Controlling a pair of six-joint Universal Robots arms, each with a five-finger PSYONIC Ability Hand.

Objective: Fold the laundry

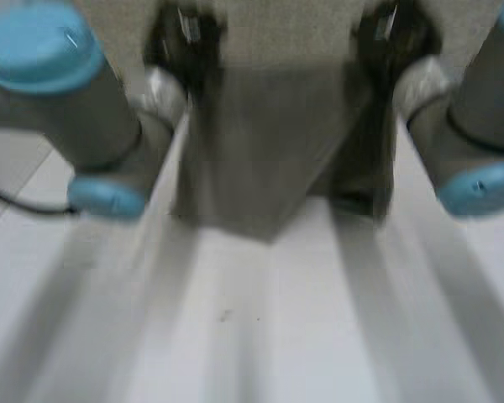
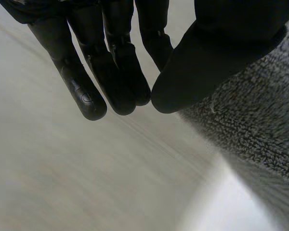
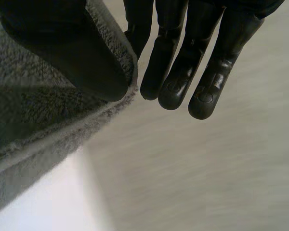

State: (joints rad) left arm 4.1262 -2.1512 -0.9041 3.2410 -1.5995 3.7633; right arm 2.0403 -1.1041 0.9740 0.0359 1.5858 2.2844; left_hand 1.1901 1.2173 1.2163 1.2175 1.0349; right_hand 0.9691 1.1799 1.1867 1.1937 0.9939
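A grey towel [image 1: 269,151] hangs in the air above the white table [image 1: 260,336], stretched between my two hands. My left hand [image 1: 181,40] holds one top corner and my right hand [image 1: 386,35] holds the other. In the left wrist view, my left hand [image 2: 111,72] has its thumb pressed against its fingers, with the towel's fuzzy cloth [image 2: 260,125] right beside the thumb. In the right wrist view, the towel's edge [image 3: 43,101] runs up between the thumb and fingers of my right hand [image 3: 183,72], which pinch it. The towel's lower end hangs just above the table.
Both grey arms with light-blue caps [image 1: 34,42] [image 1: 483,189] flank the hanging towel. Bare white table lies under and in front of it.
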